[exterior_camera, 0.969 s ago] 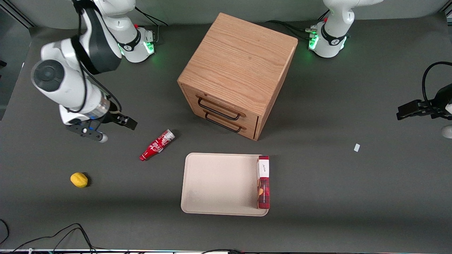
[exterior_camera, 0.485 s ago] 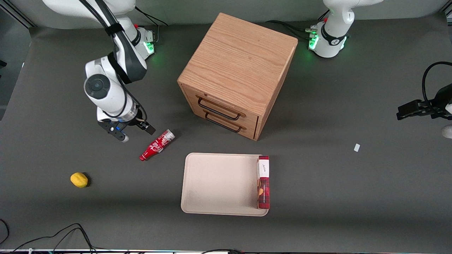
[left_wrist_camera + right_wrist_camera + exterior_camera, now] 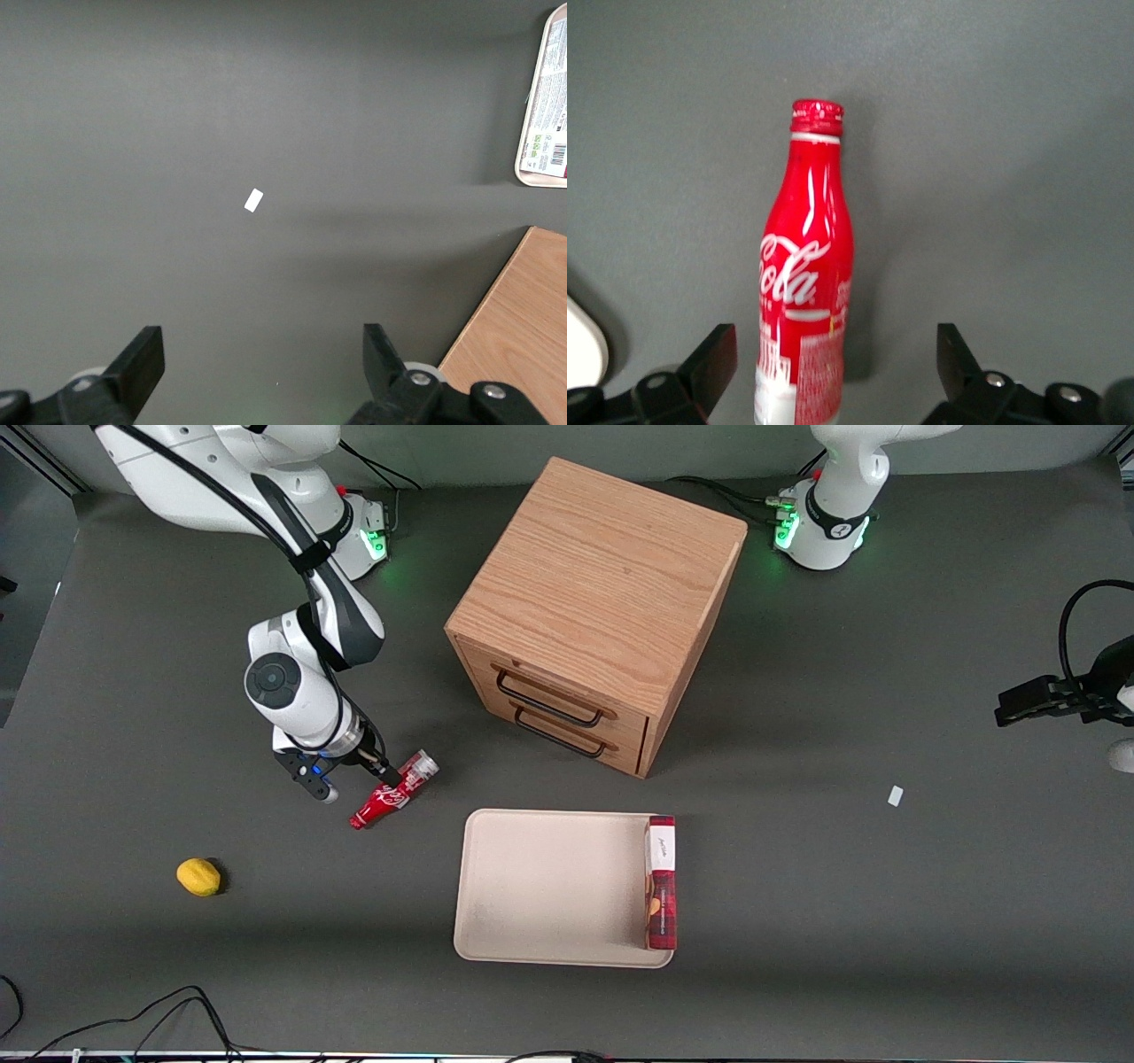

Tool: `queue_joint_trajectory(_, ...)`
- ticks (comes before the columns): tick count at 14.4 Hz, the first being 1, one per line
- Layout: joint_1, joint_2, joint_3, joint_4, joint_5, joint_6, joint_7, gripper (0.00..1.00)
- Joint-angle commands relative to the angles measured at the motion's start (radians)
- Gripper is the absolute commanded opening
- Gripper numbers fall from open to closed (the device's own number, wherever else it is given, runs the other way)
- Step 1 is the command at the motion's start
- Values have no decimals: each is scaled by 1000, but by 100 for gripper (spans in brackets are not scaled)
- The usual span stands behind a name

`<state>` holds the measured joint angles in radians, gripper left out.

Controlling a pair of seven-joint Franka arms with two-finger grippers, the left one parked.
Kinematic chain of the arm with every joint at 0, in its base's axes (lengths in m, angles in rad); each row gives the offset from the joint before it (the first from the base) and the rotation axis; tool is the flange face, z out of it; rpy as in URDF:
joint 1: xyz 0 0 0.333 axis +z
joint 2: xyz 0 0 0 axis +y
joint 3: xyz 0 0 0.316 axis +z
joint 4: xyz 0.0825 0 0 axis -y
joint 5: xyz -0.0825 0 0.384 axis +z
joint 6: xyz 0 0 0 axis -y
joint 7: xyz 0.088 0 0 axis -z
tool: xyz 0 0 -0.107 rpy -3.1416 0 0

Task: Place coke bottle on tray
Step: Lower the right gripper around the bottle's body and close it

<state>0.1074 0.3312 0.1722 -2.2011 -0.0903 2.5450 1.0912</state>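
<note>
Tool [image 3: 833, 372] open, above coke bottle [image 3: 804, 283] lying between fingers.

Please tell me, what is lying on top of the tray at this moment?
Only a red box lies on the tray, along its edge toward the parked arm. The coke bottle lies on the table beside the tray, with the open claw over it.

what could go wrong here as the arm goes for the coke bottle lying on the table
The coke bottle lies on its side on the table, so it may roll if one of the open fingers touches first. In the wrist view it sits off-centre in the gripper, nearer one finger, so the grasp could skew. The red box already fills one edge of the tray, leaving less room there.
</note>
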Motion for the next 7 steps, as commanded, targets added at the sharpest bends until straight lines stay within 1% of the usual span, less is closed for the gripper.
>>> queue_joint_trajectory(1,2,87,-17,63,-31,56,35,100)
queue_joint_trajectory(7,3,172,-23,80,-31,155,35,100)
